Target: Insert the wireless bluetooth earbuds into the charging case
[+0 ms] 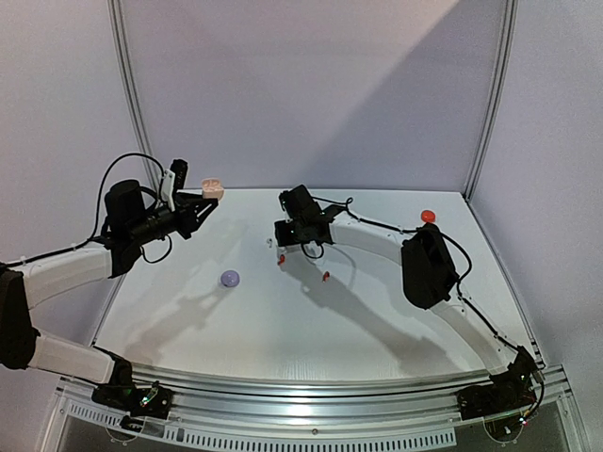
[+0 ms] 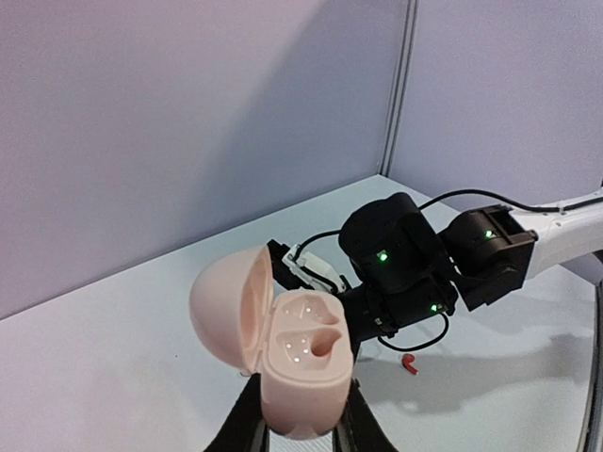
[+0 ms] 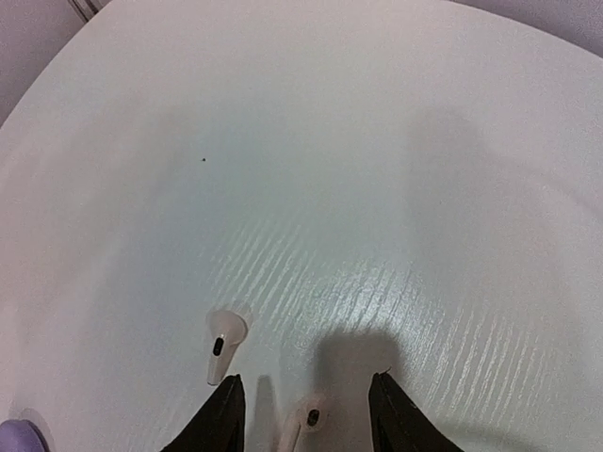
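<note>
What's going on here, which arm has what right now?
The left gripper holds the pink charging case above the table, lid open, both wells apparently empty. The right gripper is open low over the table, with one pale earbud lying between its fingers and a second pale earbud beside it. No earbud is in the case yet.

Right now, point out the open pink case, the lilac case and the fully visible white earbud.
open pink case (image 2: 290, 356): left wrist view, on its base.
lilac case (image 1: 230, 279): top external view, on its lid.
white earbud (image 3: 222, 345): right wrist view, mid-body.
</note>
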{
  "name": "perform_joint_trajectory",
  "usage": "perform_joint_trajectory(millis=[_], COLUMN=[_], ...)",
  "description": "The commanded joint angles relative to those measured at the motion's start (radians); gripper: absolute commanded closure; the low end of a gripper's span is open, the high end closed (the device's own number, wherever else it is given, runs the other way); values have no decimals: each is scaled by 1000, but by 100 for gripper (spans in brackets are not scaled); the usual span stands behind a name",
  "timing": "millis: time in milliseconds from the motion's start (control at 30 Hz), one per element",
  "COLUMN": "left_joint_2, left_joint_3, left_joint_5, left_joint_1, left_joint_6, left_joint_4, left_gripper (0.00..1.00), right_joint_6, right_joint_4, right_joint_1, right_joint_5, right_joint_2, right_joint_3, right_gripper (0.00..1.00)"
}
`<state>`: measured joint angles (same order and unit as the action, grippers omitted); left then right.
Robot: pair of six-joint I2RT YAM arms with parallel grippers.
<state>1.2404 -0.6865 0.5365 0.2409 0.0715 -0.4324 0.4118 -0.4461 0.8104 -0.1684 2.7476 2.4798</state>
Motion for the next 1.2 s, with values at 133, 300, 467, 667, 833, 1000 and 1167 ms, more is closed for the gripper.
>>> perform_joint_trajectory(millis=[133,300,467,667,833,1000,1167], left_joint_2=[-1,5,12,14,12,11,8], left_joint_3=[9,4,-3,-10,-13,-19,-17], left_joint_5=[-6,-6,-6,-7,-9,-9,-4], left_joint_1=[-12,-12,-12,-14,-14,-15,-17], left_joint_6=[-11,-11,-12,-20,-22,-27,-25], left_joint_4=[-13,-6,-2,10,17,29,32], left_gripper=[100,100,100,100,100,100,100], right_joint_6=[-57,-69,-82,-125,-133,-128,-122], right_joint_4=[-87,-91,-106,-99,-95,-44,-11], right_joint_1=[28,28,28,28,27,28,27], right_joint_5=[-54,-57,-38,10,24,45,67], right_joint_2=[65,72,75,49,7,-98,-201], right_joint_3=[25,39,39,-22,-95,-273,-458], right_gripper=[66,69,78,88,91,94,96])
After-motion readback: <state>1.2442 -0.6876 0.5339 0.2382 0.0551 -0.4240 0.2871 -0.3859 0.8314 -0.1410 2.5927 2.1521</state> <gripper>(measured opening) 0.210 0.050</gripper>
